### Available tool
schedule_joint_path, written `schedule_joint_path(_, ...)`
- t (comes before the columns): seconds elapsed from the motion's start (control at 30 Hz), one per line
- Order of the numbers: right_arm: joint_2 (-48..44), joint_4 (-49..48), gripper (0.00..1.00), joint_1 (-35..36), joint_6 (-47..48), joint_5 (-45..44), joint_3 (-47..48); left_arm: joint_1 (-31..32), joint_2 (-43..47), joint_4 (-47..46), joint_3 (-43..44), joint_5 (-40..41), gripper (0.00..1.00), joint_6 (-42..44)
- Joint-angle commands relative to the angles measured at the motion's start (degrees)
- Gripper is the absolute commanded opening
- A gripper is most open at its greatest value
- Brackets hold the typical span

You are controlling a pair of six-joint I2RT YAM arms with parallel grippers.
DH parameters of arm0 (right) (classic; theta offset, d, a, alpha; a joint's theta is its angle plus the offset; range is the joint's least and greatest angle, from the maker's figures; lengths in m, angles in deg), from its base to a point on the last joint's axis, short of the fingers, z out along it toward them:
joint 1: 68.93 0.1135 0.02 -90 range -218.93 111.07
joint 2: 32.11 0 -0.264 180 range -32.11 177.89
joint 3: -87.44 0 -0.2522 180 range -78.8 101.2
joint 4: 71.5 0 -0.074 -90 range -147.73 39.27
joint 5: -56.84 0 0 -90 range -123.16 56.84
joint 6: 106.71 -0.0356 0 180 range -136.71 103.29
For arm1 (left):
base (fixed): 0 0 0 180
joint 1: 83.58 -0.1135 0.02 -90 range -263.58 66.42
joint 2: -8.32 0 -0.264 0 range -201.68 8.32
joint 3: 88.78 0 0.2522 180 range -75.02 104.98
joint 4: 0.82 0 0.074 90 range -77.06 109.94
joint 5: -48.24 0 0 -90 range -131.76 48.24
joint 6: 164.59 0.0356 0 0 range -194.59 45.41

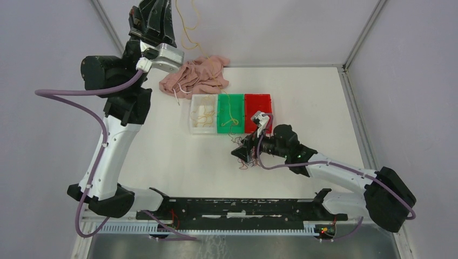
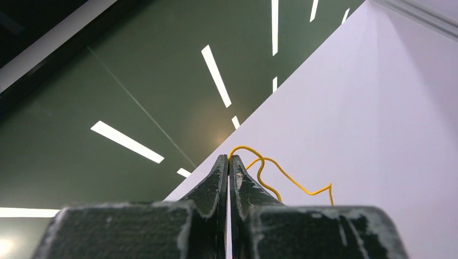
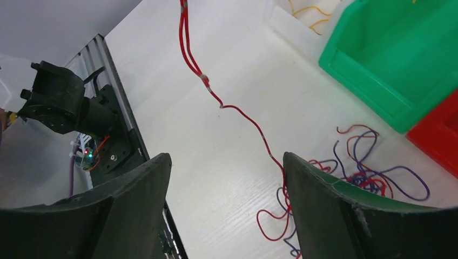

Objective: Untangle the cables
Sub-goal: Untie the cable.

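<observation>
My left gripper (image 1: 164,6) is raised high at the back left and shut on a yellow cable (image 2: 281,175), pinched at the fingertips (image 2: 237,172). In the top view this yellow cable (image 1: 189,32) hangs down over the pink garment and ends in the green bin (image 1: 231,98). My right gripper (image 3: 224,162) is open and empty, low over the table. A red cable (image 3: 246,116) runs between its fingers, close to the right finger (image 3: 324,194). A loose red and purple tangle (image 3: 372,172) lies just right of that finger. It also shows in the top view (image 1: 244,163).
White (image 1: 193,116), green and red (image 1: 258,98) bins stand side by side mid-table; yellow strands lie in the white one. A pink garment (image 1: 197,75) with a white drawstring lies behind them. Enclosure walls stand on three sides. A black rail (image 1: 237,208) runs along the near edge.
</observation>
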Motion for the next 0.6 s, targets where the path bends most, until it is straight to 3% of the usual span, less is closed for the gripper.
schedule_joint_path(0.0,5.9,-4.1,0.81,0.4,4.0,6.4,7.1,0.4,2.3,-0.6,1.7,-0.6,0.03,-2.7)
schedule_joint_path(0.37,19.2,-7.1,0.54,0.4,3.7,6.5,12.7,0.5,2.9,-0.7,2.3,-0.8,0.03,-2.9)
schedule_joint_path(0.57,18.6,-7.2,0.02,0.4,2.3,3.2,11.1,0.4,3.1,-0.7,2.4,-0.4,0.03,-1.1)
